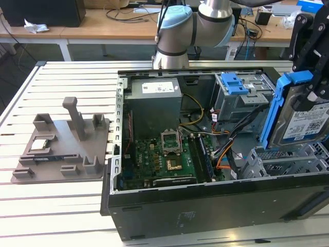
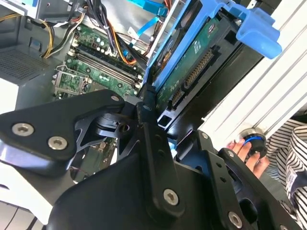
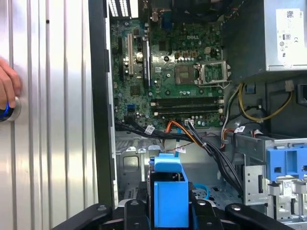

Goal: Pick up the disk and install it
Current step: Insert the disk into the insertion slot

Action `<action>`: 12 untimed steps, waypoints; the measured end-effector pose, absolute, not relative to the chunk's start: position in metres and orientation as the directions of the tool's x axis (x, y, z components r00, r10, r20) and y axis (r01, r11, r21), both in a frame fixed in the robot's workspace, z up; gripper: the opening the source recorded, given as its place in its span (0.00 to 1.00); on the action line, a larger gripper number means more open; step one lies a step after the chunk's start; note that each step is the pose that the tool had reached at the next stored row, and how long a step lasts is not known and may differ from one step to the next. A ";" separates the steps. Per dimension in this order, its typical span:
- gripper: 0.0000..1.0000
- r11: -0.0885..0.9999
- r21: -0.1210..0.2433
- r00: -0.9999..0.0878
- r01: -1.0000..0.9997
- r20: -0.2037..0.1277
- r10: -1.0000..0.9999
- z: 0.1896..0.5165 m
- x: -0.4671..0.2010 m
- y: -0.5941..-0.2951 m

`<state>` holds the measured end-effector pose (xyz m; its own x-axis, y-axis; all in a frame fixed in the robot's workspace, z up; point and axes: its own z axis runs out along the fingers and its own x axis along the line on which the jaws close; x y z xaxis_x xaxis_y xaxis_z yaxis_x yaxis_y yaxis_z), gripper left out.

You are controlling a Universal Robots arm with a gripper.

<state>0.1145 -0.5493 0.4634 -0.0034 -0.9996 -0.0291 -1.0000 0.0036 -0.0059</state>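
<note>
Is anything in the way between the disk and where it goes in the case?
Perhaps: the gripper holds the disk over the case, where black and orange cables cross the bare floor close to it.

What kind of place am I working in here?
Probably a robotics lab bench: an open computer case on a slatted metal table, cable-strewn desks behind, the gripper holding the disk.

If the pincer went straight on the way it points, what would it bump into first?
The pincer is shut on the disk, so the disk's blue end leads. Straight ahead looks like the grey metal bay floor inside the computer case, with black cables beside it. Depth is unclear.
</note>
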 end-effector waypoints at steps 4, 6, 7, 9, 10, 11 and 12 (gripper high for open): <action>0.36 0.003 -0.009 -0.003 -1.000 -0.029 -1.000 0.464 0.107 -0.549; 0.36 0.003 -0.009 -0.003 -1.000 -0.029 -1.000 0.464 0.104 -0.549; 0.36 0.003 -0.009 -0.003 -1.000 -0.029 -1.000 0.464 0.103 -0.549; 0.36 0.003 -0.009 -0.003 -1.000 -0.029 -1.000 0.463 0.101 -0.549; 0.36 0.003 -0.009 -0.003 -1.000 -0.029 -1.000 0.463 0.101 -0.549; 0.36 0.003 -0.009 -0.003 -1.000 -0.029 -1.000 0.462 0.101 -0.549; 0.36 0.003 -0.009 -0.003 -1.000 -0.029 -1.000 0.461 0.101 -0.549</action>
<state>0.1007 -0.5493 0.4605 -0.0028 -0.9996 -0.0289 -1.0000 0.0030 -0.0087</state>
